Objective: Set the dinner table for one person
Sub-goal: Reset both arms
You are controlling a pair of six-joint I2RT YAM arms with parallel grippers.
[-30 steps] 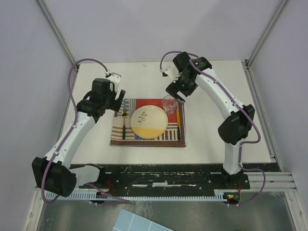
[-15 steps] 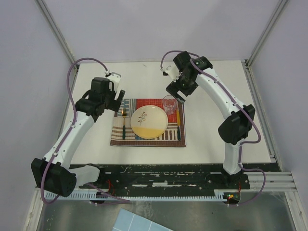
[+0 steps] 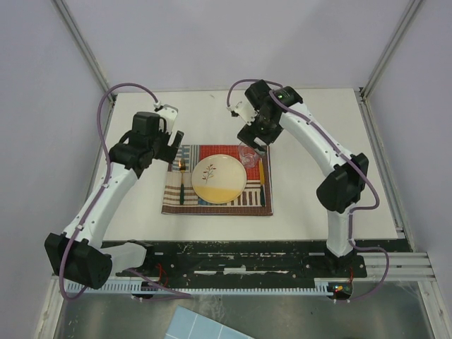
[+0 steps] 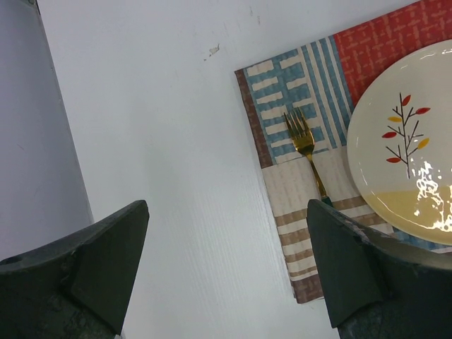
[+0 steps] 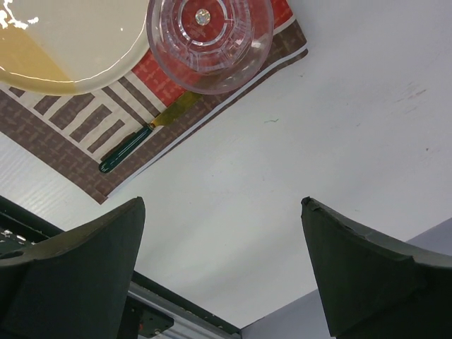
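The white dinner table [image 3: 311, 191] carries a striped patchwork placemat [image 3: 212, 206]. On the mat lie a cream plate [image 3: 219, 178], a gold fork [image 3: 181, 181] to its left and a green-handled knife [image 3: 262, 186] to its right. A clear glass [image 3: 248, 156] stands upright at the mat's far right corner. My left gripper [image 3: 172, 147] hovers open over bare table just left of the fork [image 4: 305, 145], nothing between its fingers [image 4: 106, 261]. My right gripper [image 3: 253, 136] hangs open just behind the glass [image 5: 210, 35], apart from it and empty.
Metal frame rails [image 3: 381, 56] and pale walls bound the table at the back and sides. A black base strip [image 3: 247, 258] with both arm mounts runs along the near edge. In the right wrist view the placemat [image 5: 78, 127] edge and knife [image 5: 134, 145] lie left of the gripper [image 5: 222, 201].
My right gripper has drifted left and slightly toward the front, staying open above the glass. The left arm has barely shifted. Nothing on the mat has moved.
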